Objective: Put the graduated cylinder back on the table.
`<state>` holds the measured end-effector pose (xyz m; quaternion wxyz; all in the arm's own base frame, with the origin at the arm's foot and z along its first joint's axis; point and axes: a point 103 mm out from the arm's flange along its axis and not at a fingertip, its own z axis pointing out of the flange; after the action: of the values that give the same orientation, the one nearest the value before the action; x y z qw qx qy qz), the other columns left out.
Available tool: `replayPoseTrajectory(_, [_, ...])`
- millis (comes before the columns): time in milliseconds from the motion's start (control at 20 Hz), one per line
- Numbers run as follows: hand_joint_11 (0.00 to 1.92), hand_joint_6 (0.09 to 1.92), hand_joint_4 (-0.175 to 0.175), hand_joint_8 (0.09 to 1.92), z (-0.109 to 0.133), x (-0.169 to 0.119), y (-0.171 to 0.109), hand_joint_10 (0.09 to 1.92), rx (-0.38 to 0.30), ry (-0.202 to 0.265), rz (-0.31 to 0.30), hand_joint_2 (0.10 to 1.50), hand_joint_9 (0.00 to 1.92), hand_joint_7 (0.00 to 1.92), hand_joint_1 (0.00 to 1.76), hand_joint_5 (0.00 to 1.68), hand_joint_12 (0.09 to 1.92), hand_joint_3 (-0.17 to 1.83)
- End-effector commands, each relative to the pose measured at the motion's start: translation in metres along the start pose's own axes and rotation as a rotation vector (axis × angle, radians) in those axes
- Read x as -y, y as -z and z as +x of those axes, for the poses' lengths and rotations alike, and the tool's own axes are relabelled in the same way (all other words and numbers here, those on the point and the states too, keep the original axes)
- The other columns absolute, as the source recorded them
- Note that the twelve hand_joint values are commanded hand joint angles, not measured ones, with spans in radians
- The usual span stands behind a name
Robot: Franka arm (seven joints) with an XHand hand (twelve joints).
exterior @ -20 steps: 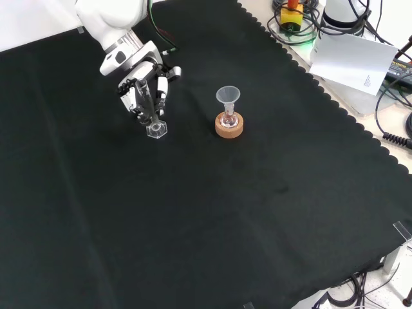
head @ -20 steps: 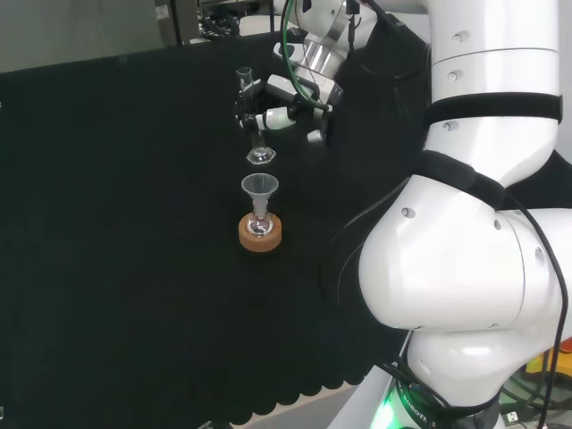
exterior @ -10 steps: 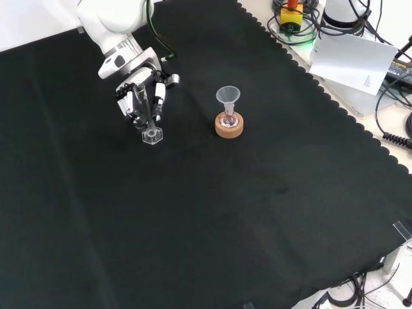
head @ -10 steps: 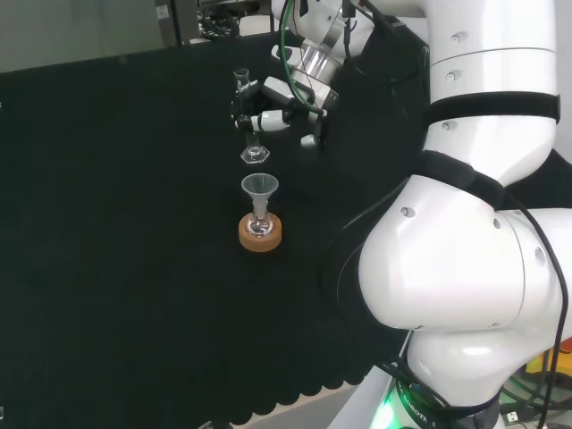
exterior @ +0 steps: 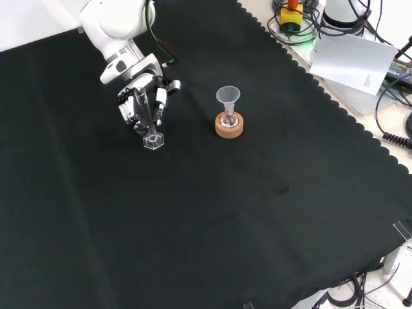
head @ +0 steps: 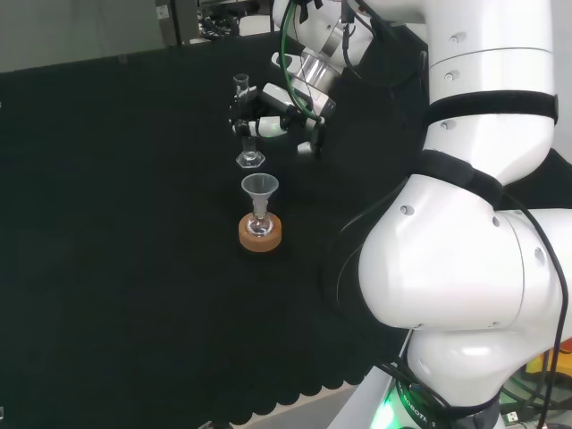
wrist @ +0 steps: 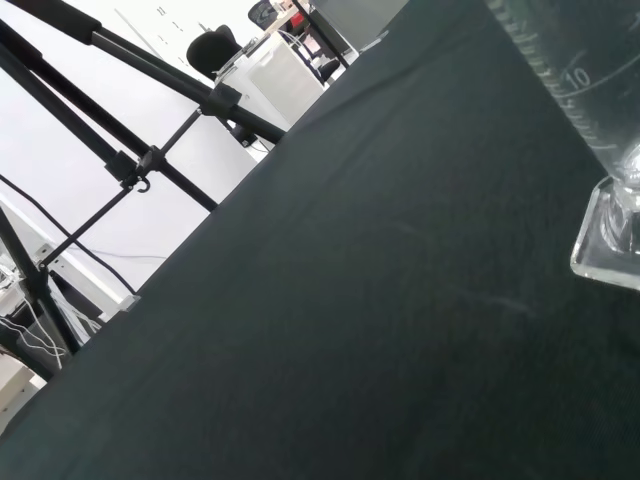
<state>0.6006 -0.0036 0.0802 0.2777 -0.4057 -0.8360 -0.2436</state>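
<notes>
Your graduated cylinder is a slim clear tube on a small hexagonal foot, held upright in the hand, whose fingers are curled round the tube's middle. In the front view the foot sits at or just above the black cloth; you cannot tell from these views whether it has touched down. Treat the cylinder as light, stiff, smooth and breakable: tall with a narrow base, it will likely tip at a nudge, and the clear wall probably slips easily. Keep your hold on the mid-tube, above the foot and below the lip, and hold it vertical until the foot rests flat before you ease the fingers off sideways.

Seen from the front, a funnel stands in a small flask on a cork ring at about 3 o'clock from the cylinder, near but apart. In the head view that ring lies at 6 o'clock from the cylinder. Mind it as you withdraw.
</notes>
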Motion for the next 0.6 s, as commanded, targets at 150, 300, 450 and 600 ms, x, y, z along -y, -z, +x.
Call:
replayPoseTrajectory(150, [1.11,1.21,-0.101,0.5,-0.0036,0.0025,-0.0061,0.09,-0.034,0.001,0.035,1.19,1.27,0.93,1.08,0.85,0.86,0.0])
replayPoseTrajectory(300, [0.99,0.96,-0.056,0.56,-0.0048,0.0044,-0.0077,0.09,-0.018,-0.003,0.065,1.18,1.21,0.79,1.02,0.78,0.94,-0.01])
replayPoseTrajectory(450, [0.87,0.74,-0.043,0.57,-0.0058,0.0063,-0.0079,0.09,-0.007,-0.014,0.081,1.14,1.14,0.71,0.97,0.72,1.01,-0.05])
replayPoseTrajectory(600, [0.78,0.68,-0.035,0.57,-0.0055,0.0065,-0.0088,0.09,0.004,-0.025,0.102,1.12,1.09,0.67,0.95,0.69,1.08,-0.09])
